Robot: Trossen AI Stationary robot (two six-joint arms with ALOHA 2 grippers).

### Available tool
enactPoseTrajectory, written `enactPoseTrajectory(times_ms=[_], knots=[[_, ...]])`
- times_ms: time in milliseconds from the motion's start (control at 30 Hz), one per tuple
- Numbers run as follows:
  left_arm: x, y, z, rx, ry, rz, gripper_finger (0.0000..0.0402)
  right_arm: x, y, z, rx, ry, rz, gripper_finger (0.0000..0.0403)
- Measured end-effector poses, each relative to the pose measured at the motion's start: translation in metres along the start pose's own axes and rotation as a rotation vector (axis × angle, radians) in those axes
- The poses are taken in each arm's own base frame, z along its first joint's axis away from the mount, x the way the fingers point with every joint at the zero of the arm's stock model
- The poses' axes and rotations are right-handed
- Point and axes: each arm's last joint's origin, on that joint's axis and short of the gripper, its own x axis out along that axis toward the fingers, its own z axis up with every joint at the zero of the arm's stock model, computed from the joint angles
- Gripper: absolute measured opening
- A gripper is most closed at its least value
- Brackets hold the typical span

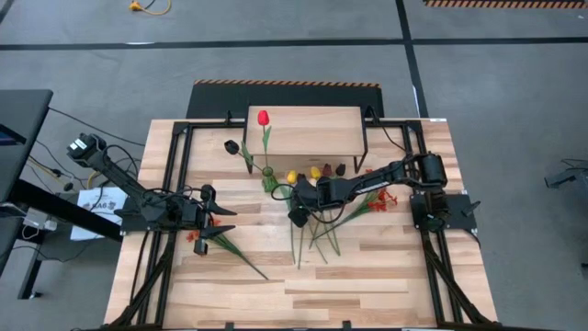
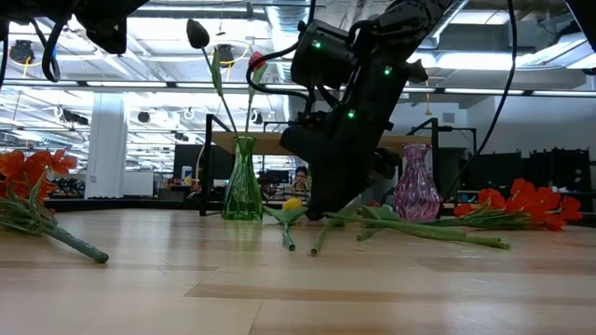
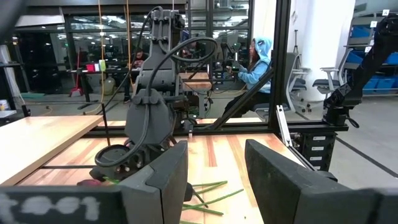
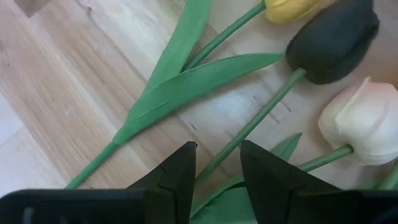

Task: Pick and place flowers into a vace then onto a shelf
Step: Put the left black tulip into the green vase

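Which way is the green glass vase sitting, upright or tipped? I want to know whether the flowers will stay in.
Upright. The green vase stands on its base on the table, two flower stems rising from its mouth.

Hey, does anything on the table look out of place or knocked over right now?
Mostly no. Loose flowers lie flat on the table, awaiting pickup. One red-orange spray lies apart by the left gripper. The green vase stands upright.
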Motion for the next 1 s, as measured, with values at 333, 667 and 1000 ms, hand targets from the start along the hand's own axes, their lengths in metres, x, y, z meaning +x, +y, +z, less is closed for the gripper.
enactPoseTrajectory(times_ms=[333, 667, 1000], knots=[[0.0, 0.0, 0.0, 0.0, 0.0, 0.0, 0.0149, 0.0023, -0.0036, -0.0011, 0.014, 0.018, 0.0, 0.0117], [0.0, 0.0, 0.0, -0.001, 0.0, 0.001, 0.0149, 0.0024, -0.0031, -0.0006, 0.024, 0.013, 0.006, 0.0018], [0.0, 0.0, 0.0, -0.001, 0.0, 0.001, 0.0149, -0.0004, 0.0012, 0.0062, 0.036, -0.016, 0.029, 0.0007]])
